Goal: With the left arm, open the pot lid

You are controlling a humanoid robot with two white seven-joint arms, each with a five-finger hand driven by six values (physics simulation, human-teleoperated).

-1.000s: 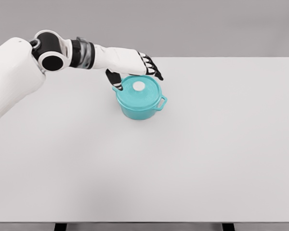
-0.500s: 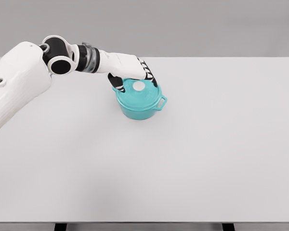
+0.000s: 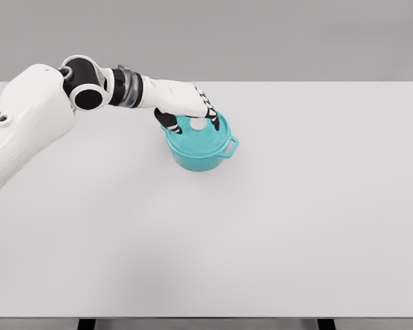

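A teal pot (image 3: 198, 157) with two side handles stands on the white table (image 3: 261, 227), left of its middle and toward the back. Its teal lid (image 3: 205, 139) sits on it, with a white knob (image 3: 197, 126) on top. My left hand (image 3: 193, 126) reaches in from the left and hangs low over the lid. The fingers (image 3: 213, 122) curve down on the knob's right side, while the thumb (image 3: 169, 124) hangs by the pot's left handle. The knob sits in the gap between them, partly hidden under the palm. The hand is open and not clamped on anything.
The table's far edge runs just behind the pot. My left upper arm (image 3: 27, 130) fills the left side of the view. The right arm does not show.
My left hand has come down lower over the lid, its fingers curling around the knob. Pot and lid have not moved.
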